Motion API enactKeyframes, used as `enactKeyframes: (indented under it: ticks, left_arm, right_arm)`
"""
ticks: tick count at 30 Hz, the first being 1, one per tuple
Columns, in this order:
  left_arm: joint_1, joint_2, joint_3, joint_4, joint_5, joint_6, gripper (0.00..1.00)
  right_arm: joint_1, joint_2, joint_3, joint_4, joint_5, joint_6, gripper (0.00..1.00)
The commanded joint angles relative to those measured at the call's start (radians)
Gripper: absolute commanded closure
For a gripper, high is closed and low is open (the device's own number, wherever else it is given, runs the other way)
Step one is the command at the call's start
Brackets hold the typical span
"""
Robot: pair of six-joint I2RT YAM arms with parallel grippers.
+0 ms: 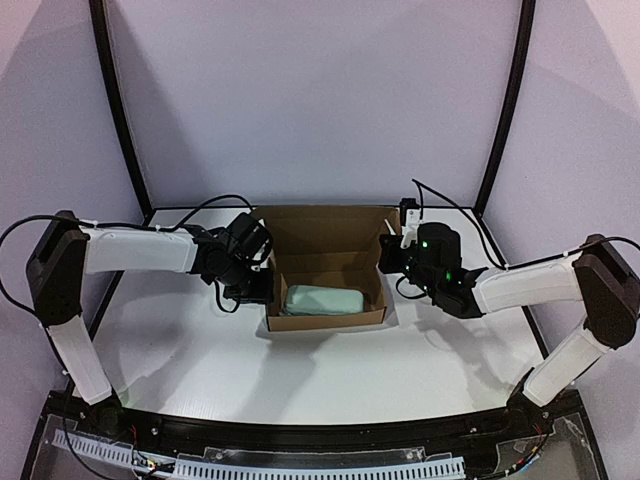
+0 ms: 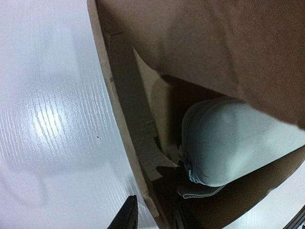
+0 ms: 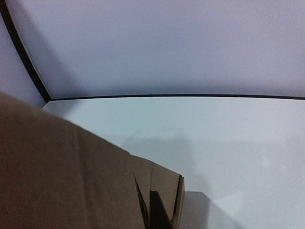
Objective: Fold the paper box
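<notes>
The brown paper box (image 1: 325, 262) stands at the table's middle, its walls raised and its lid upright at the back. My left gripper (image 1: 258, 282) is at the box's left wall. In the left wrist view its fingers (image 2: 127, 215) straddle that wall (image 2: 125, 102), one outside and one inside, with a gap to the cardboard, so it is open. My right gripper (image 1: 392, 260) is at the right wall. In the right wrist view one dark finger (image 3: 159, 212) lies against the cardboard (image 3: 71, 176) at the box's corner; the other finger is a thin dark sliver just left of it.
A pale green soft object (image 1: 323, 300) lies inside the box and fills much of the left wrist view (image 2: 228, 143). White tabletop (image 1: 330, 370) lies in front of the box. Black frame poles (image 1: 118, 110) stand at the back left and right.
</notes>
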Motion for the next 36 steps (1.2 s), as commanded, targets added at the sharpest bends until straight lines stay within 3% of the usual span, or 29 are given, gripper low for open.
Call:
enactKeyframes:
  ticks: [1, 17, 26, 36]
  left_arm:
    - [-0.033, -0.044, -0.049, 0.04, 0.017, 0.057, 0.72]
    - [-0.033, -0.239, -0.272, 0.049, -0.112, 0.011, 0.72]
    - [-0.034, -0.313, -0.222, -0.009, -0.126, 0.011, 0.68]
    - [-0.034, -0.43, -0.236, -0.181, -0.264, -0.069, 0.63]
  right_arm:
    - [0.042, 0.072, -0.089, -0.107, -0.16, -0.049, 1.0]
    - [0.044, 0.143, -0.184, 0.054, -0.216, -0.088, 1.0]
    - [0.044, 0.039, -0.074, -0.124, -0.291, -0.139, 0.98]
    - [0.045, 0.01, -0.041, -0.196, -0.319, -0.143, 0.82]
